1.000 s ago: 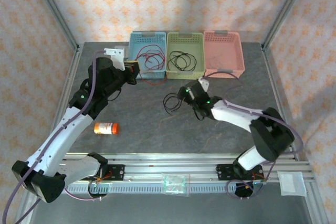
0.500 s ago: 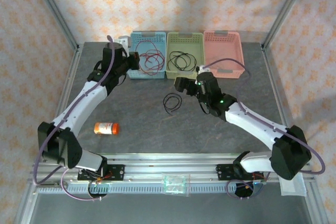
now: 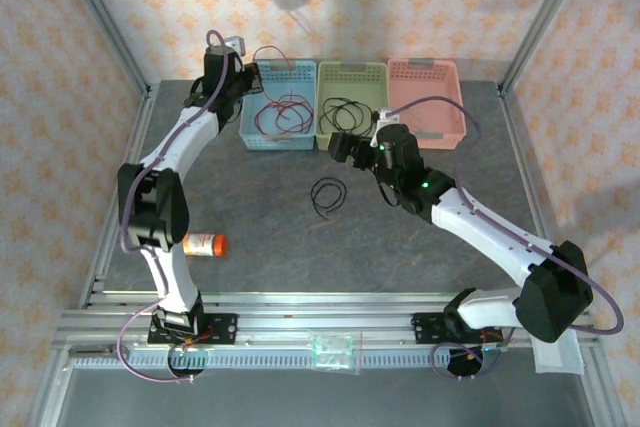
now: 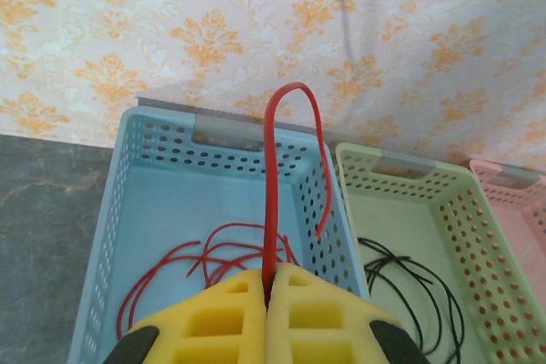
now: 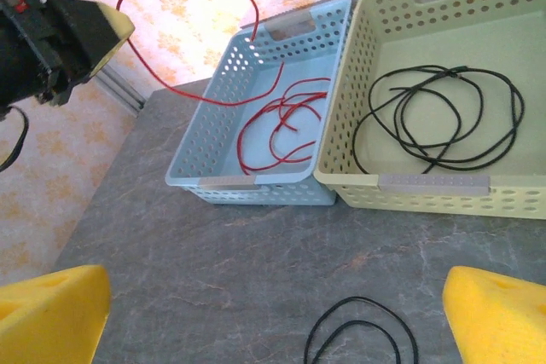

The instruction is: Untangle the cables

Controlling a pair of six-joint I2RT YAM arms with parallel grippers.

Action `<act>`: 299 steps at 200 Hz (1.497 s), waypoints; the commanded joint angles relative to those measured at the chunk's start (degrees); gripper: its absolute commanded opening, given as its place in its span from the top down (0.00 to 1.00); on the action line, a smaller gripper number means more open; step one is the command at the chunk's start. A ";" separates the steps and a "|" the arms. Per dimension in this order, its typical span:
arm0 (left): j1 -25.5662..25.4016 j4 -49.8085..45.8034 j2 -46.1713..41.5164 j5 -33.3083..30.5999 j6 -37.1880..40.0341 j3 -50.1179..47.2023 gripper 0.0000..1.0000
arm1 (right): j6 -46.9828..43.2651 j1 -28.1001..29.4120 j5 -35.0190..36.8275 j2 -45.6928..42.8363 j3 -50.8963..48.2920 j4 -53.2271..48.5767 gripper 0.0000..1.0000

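while the left tool (image 4: 266, 289) pinches a red cable (image 4: 270, 168) above the blue basket (image 4: 119, 185), the right tool (image 5: 277, 311) stands wide open.

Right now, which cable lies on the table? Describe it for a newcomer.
Find the pale green perforated plastic basket, middle of three at the grey table's far edge. In front of it, on bare tabletop, lies a loop of thin black cable. The other black cable sits inside that basket.

Left arm (image 3: 188, 134) stretched far forward, left tool (image 4: 267, 296) pinched closed, right tool (image 5: 275, 317) spread wide
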 commanded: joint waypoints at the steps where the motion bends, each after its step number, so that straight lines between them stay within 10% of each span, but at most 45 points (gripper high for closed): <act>1: 0.04 -1.77 4.85 2.16 1.06 6.74 1.00 | -1.02 0.40 2.45 -0.61 1.73 -2.92 0.00; 109: 0.04 -14.27 22.85 -2.31 1.59 25.48 0.96 | 0.42 0.40 0.03 -0.71 -0.65 -6.08 0.00; 155: -0.05 -15.32 18.69 -2.94 2.66 21.04 0.38 | 6.06 0.71 13.71 4.75 3.67 -18.76 0.06; 299: -6.88 7.24 -31.21 -1.70 -5.15 -43.28 0.27 | 16.06 5.91 8.36 23.73 8.81 -22.21 0.46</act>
